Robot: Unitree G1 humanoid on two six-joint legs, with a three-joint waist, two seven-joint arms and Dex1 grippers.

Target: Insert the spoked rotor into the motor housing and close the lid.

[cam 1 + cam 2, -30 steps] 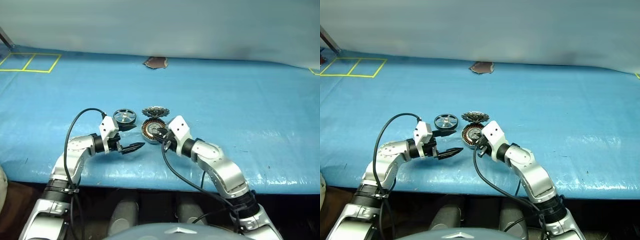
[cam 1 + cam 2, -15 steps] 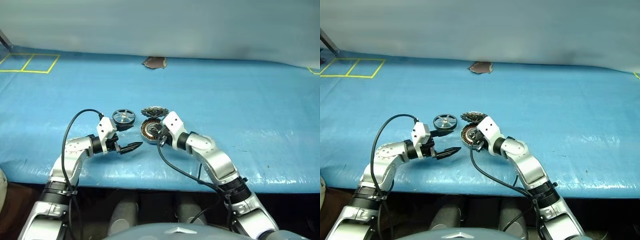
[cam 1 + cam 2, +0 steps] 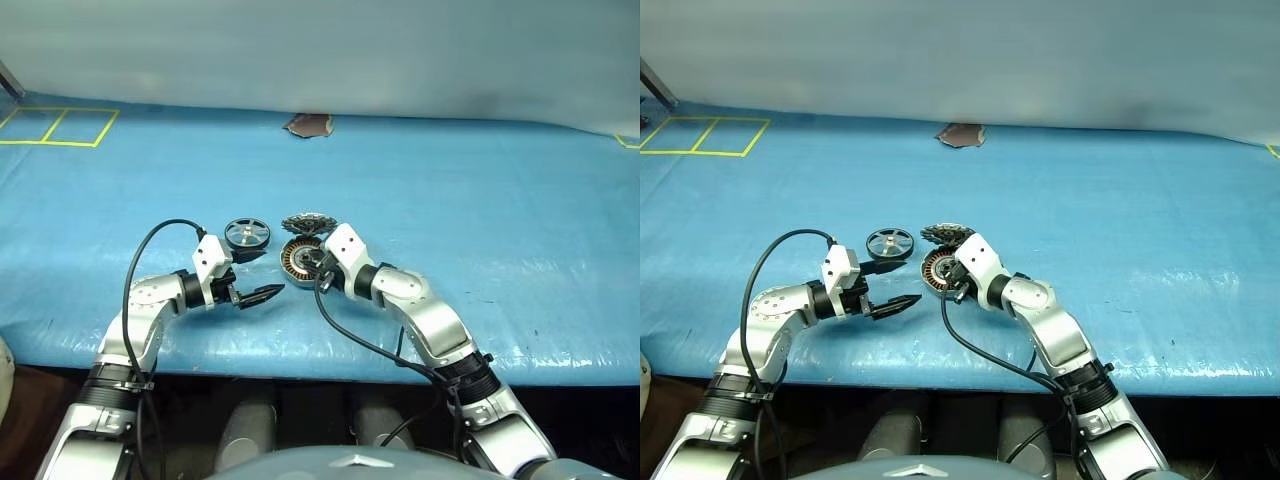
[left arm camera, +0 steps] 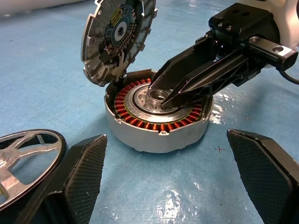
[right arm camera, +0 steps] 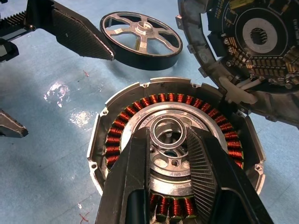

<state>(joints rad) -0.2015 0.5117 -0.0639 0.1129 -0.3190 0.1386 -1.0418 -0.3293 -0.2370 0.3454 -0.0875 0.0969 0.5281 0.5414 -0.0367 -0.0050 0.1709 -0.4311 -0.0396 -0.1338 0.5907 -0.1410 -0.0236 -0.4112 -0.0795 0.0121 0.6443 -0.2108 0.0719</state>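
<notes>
The tabletop [image 3: 480, 190] is covered in blue sheeting marked by yellow tape squares [image 3: 60, 125]; a pale wall [image 3: 320, 50] is seen behind. The left gripper [image 3: 262, 273] fingers are spread wide, empty; the right gripper [image 5: 169, 140] fingers are closed on the motor housing [image 5: 117, 135] hub.

The right gripper [image 5: 169, 140] pinches the metal hub ring inside the motor housing [image 5: 117, 130]; the spoked rotor [image 5: 141, 39] and lid [image 5: 261, 51] lie beyond.

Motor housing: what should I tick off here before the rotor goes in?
1. Motor housing open, windings exposed: ok.
2. Lid tilted up at the housing's edge, off the opening: ok.
3. Spoked rotor flat on the blue table cover, free to pick: ok.
4. Left gripper open beside the rotor: ok.
5. Opening free of the right gripper: not ok, its fingers clamp the centre hub.
</notes>
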